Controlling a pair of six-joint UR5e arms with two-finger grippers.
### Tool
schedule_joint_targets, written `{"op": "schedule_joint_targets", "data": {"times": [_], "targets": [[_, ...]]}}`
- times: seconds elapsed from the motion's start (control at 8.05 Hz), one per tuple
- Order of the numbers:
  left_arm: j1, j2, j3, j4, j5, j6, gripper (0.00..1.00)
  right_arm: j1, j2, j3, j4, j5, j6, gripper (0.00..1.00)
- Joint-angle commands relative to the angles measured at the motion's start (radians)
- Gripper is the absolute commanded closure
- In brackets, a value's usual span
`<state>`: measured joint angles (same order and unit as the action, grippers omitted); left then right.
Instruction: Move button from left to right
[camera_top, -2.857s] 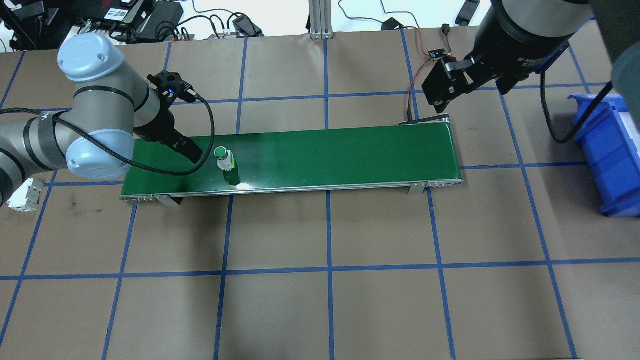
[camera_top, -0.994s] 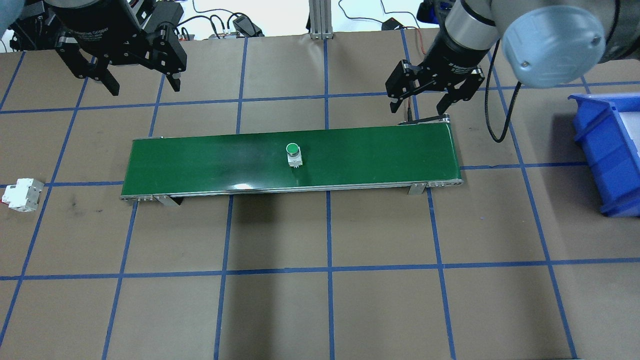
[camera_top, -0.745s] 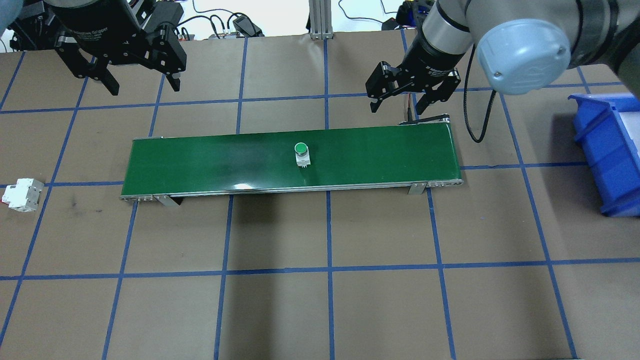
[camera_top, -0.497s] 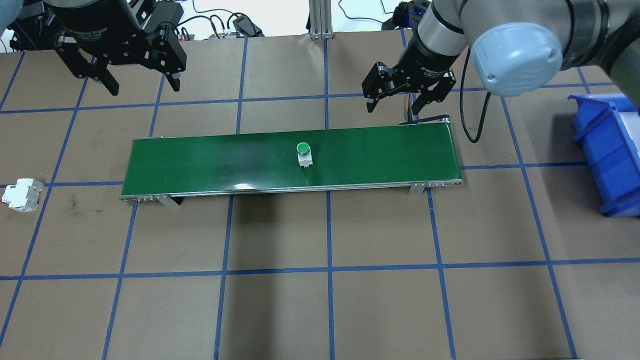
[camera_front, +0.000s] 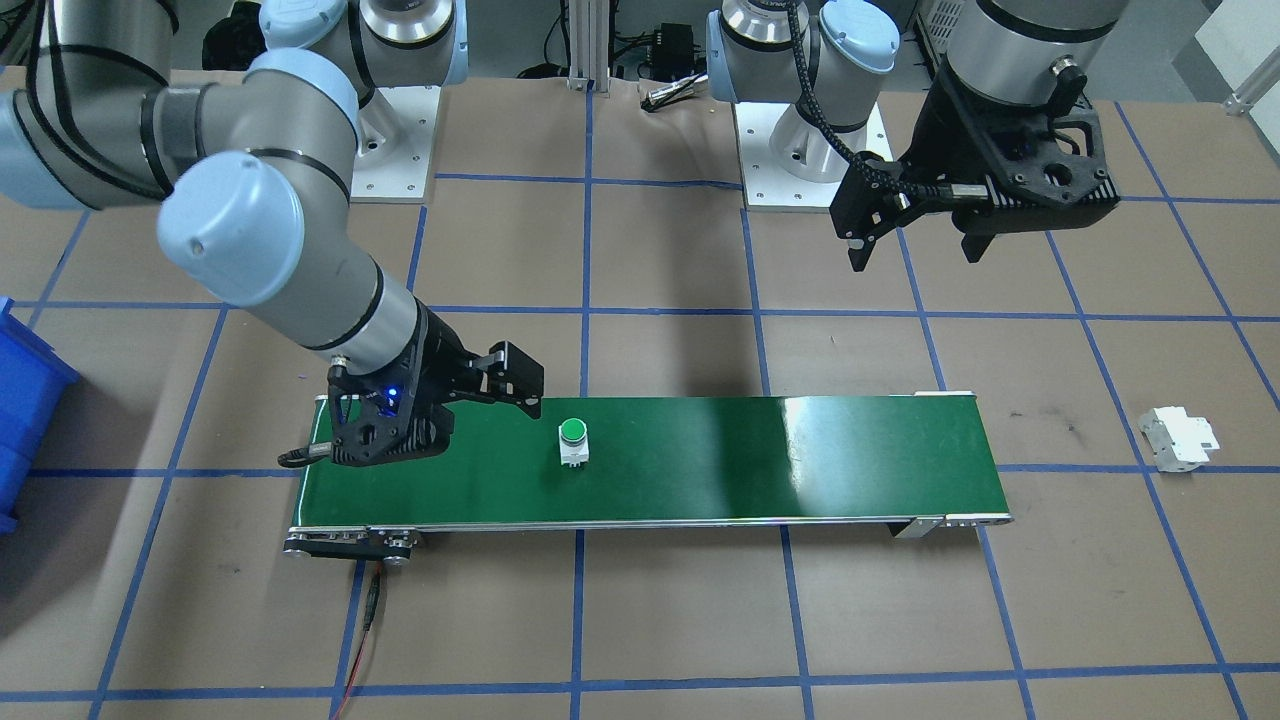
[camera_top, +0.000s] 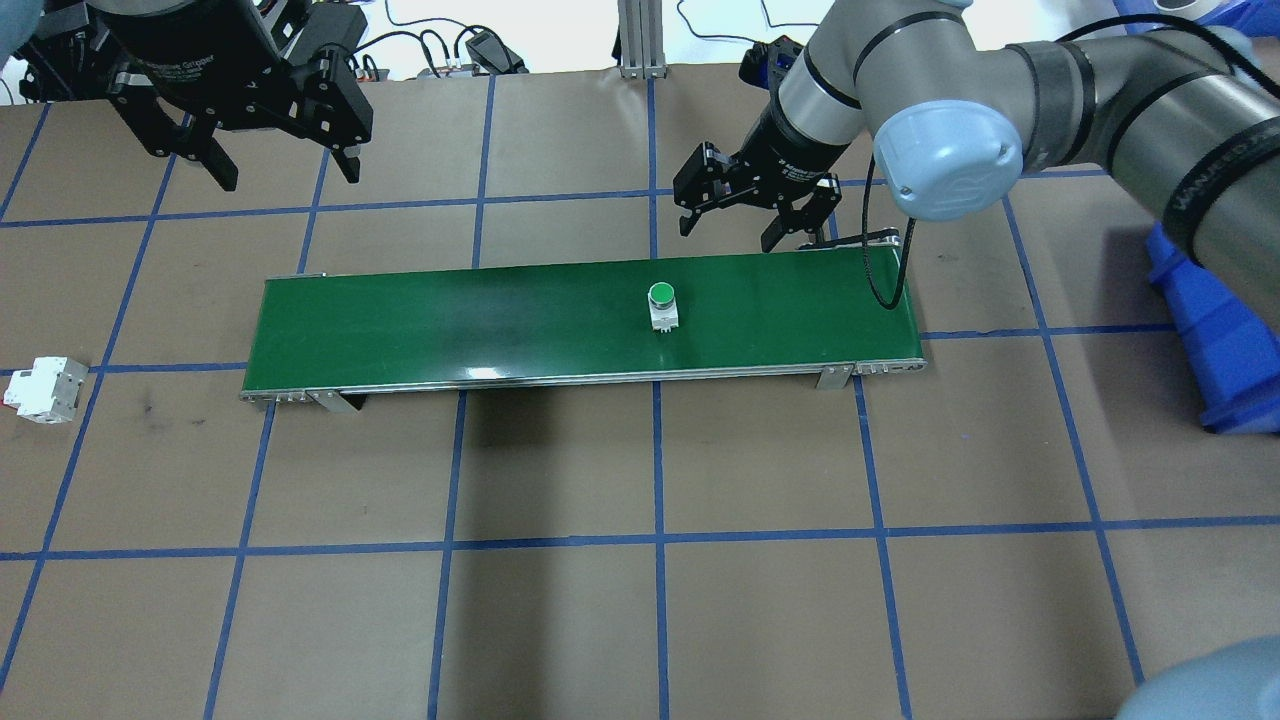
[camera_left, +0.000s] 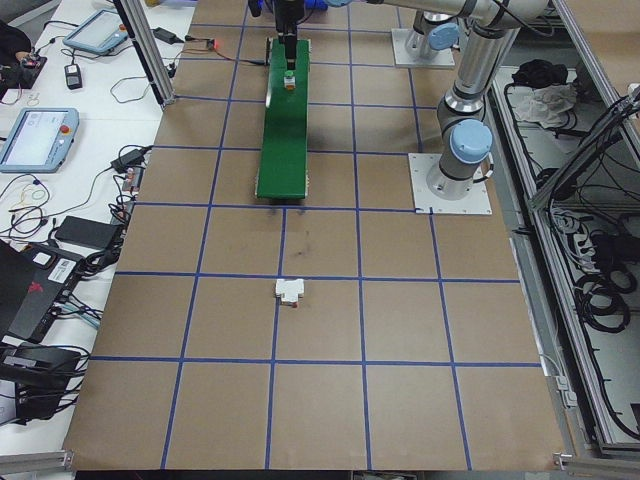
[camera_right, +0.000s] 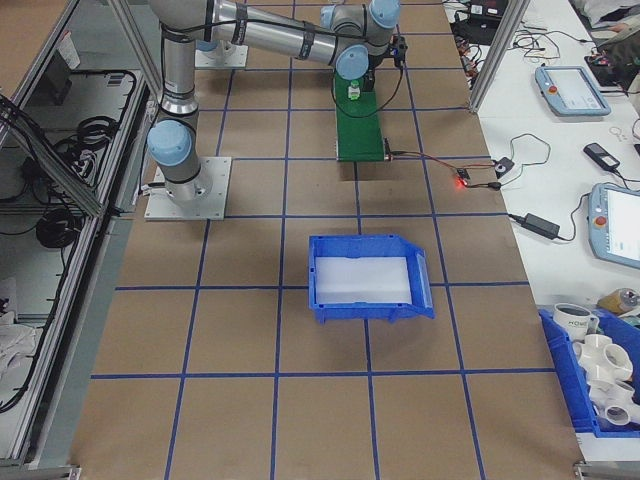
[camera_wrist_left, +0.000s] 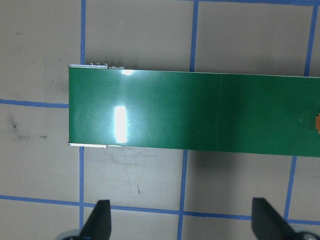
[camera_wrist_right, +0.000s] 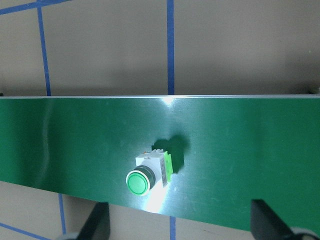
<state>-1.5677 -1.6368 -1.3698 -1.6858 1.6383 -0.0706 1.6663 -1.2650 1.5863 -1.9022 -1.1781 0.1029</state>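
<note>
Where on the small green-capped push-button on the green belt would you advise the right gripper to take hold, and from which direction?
Probably from above, closing on the white-grey body just below the round green cap of the push-button. It stands upright on the green conveyor belt with nothing beside it, so both flat flanks look free, and the squarish body should hold better than the round cap. The right gripper is open over the belt's far edge.

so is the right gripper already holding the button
No, the button stands alone on the green conveyor belt, while the right gripper hovers open beyond the belt's far edge, not touching it.

Bright, even overhead light; white glare streaks the green belt (camera_wrist_left: 200, 112) (sharp focus, soft shadows).
</note>
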Motion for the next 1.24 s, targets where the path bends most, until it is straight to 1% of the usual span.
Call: {"op": "schedule_joint_targets", "data": {"times": [0.0,0.37,0.5,0.87,0.99,1.12], "targets": [[0.000,0.000,0.000,0.000,0.000,0.000,0.00,0.004,0.042,0.040,-0.067,-0.001,0.011,0.00],[0.000,0.000,0.000,0.000,0.000,0.000,0.00,0.004,0.065,0.043,-0.071,-0.024,0.008,0.00],[0.000,0.000,0.000,0.000,0.000,0.000,0.00,0.004,0.068,0.062,-0.060,-0.034,0.018,0.00],[0.000,0.000,0.000,0.000,0.001,0.000,0.00,0.004,0.076,0.090,-0.064,-0.165,0.008,0.00],[0.000,0.000,0.000,0.000,0.000,0.000,0.00,0.004,0.076,0.090,-0.063,-0.172,0.008,0.00],[0.000,0.000,0.002,0.000,0.000,0.000,0.00,0.004,0.076,0.090,-0.063,-0.176,0.003,0.28]]}}
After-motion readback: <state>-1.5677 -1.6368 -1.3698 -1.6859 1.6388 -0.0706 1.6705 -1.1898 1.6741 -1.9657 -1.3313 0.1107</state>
